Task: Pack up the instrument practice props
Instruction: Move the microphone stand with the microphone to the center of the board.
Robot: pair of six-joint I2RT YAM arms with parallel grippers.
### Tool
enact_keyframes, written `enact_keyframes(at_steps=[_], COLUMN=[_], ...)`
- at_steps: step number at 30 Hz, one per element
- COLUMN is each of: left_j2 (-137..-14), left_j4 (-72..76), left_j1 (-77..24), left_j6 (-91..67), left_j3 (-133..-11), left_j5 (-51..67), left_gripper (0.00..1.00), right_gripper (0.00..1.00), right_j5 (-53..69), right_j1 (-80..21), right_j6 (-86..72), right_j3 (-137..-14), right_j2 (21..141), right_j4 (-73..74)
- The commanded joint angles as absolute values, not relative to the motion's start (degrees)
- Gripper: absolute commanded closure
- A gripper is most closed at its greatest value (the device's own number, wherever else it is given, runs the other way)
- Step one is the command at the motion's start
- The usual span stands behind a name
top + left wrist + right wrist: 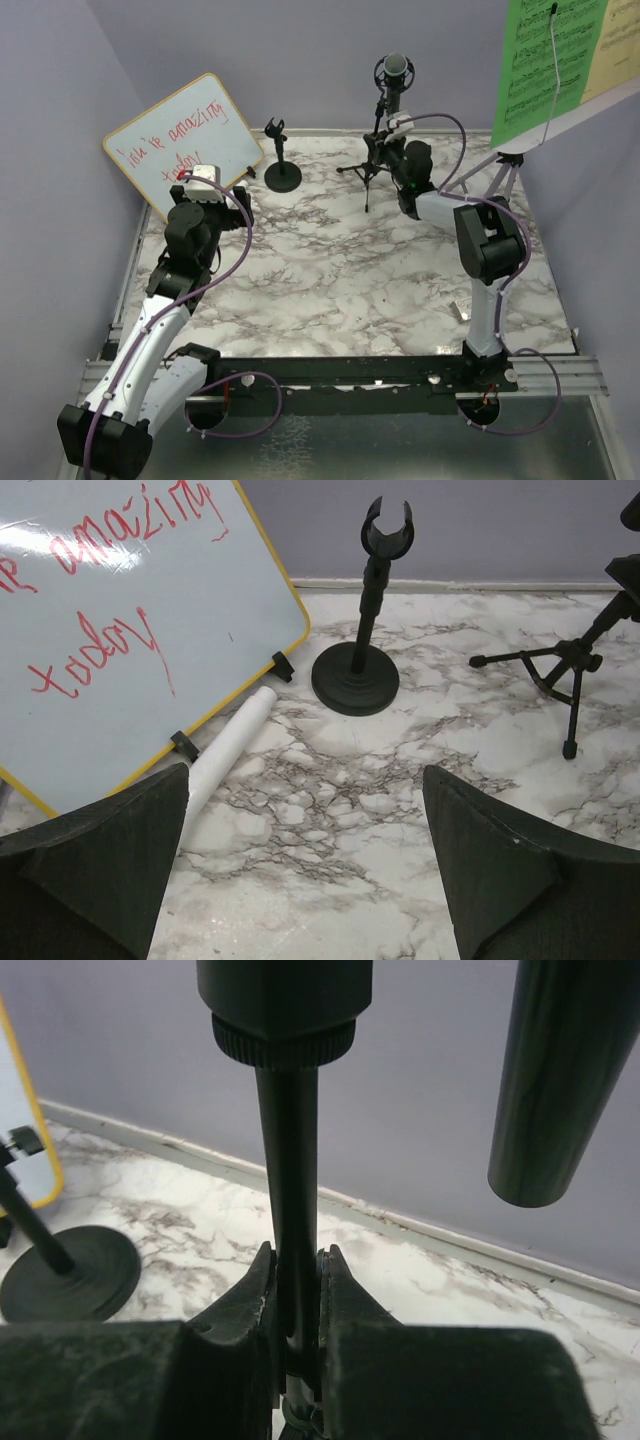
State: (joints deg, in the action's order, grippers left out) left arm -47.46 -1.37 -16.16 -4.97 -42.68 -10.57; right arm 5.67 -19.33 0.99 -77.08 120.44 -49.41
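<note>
Right claw is clamped on the upright post of the black mic tripod, both fingers pressed flat against the shaft just below its knurled collar. The tripod stands at the back of the marble counter, right of centre, legs splayed. Up in its ring mount sits a grey-headed microphone. From the right wrist, a dark cylinder with a rounded end hangs just right of the post, not touching it.

Over on the left, the left claw hovers above the counter with its fingers wide apart, holding nothing. Ahead of it is the black round-base mic holder, upright, its forked clip at the top, to the left of the tripod and apart from it. The whiteboard with red writing leans at the back left, and a white tube-shaped thing lies along its lower edge.

Far right, the lilac music rack stands at the counter's edge, carrying a green music sheet and beside it a yellow music sheet.
</note>
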Motion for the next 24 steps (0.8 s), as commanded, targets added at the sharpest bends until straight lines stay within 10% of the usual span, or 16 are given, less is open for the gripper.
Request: enact_keyframes(at_steps=[1,9,24], left_j2=[-46.6,-47.0,-49.7], left_j4=[-0.2,2.3,8.5], left_j1=[-16.3,-17.2,-19.2], left_j6=[-4.7,-5.6,-13.2], left_j3=[-41.6,-40.7,-39.4], left_j5=[-8.6,-2.6,12.2], left_gripper=[0.01,0.01,0.03], right_gripper=[1.0,1.0,1.0], right_j5=[16.8,30.2,20.1], right_j1=[-19.2,-20.9,-35.0], right_j6=[0.3,-5.0,-8.4], right_j3=[-70.8,-60.1,-43.3], right_j2=[115.6,108.3,98.6], right_j4=[-51.9,-53.8,-59.3])
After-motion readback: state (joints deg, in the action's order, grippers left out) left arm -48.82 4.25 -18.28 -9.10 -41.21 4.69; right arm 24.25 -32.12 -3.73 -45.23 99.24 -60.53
